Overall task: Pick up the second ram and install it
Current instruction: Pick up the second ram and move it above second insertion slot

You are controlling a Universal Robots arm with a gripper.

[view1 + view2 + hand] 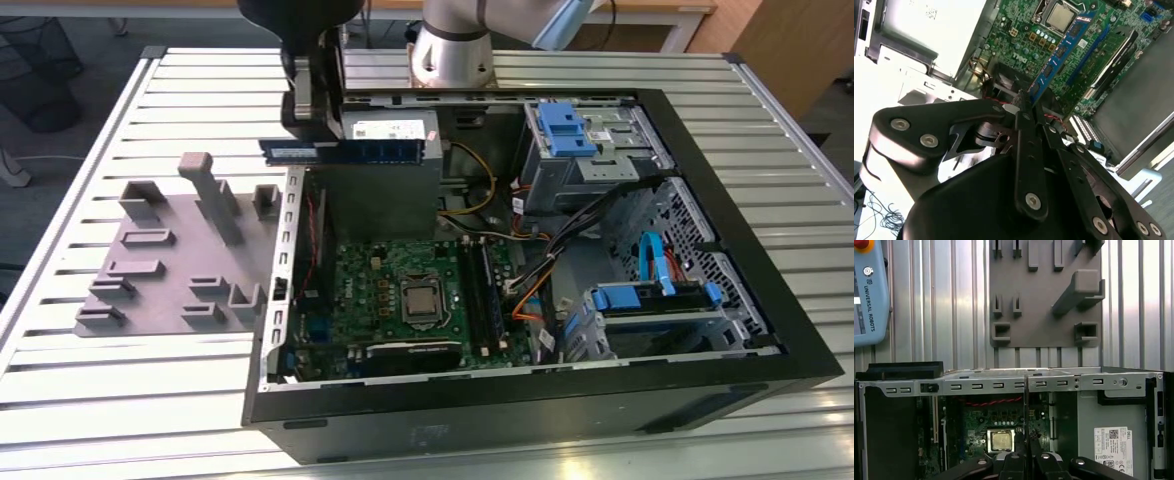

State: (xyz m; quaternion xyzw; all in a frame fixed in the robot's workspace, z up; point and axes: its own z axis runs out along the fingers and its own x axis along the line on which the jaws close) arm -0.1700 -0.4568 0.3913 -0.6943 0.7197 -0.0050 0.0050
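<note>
Arm: a silver-grey joint (451, 55) is seen at 12 o'clock in the exterior view, behind the open computer case (747, 330). The black wrist is hung straight down beside it, toward 11 o'clock.
Gripper: the gripper (311, 135) is pointed downward over the case's 11 o'clock corner. In the second wrist view the gripper (1025, 102) is seen from behind its linkage, aimed at the board below.
Hand state: the fingers are drawn narrow and clamped flat on the second ram.
Second ram: the second ram (380, 150) is held in the air, level, with its long side running from 9 to 3 o'clock. It is gripped near its middle. It is seen in front of the grey power supply (387, 128) and is not seated in the motherboard (387, 285). In the second wrist view the second ram (1061, 50) juts out from the fingertips over the motherboard (1019, 30).
Fixture: a grey slotted holder (174, 255) is laid on the slatted table (120, 400), at 9 o'clock of the case.
Drive latches: blue plastic latches (567, 128) are seen at 1 o'clock inside the case.
</note>
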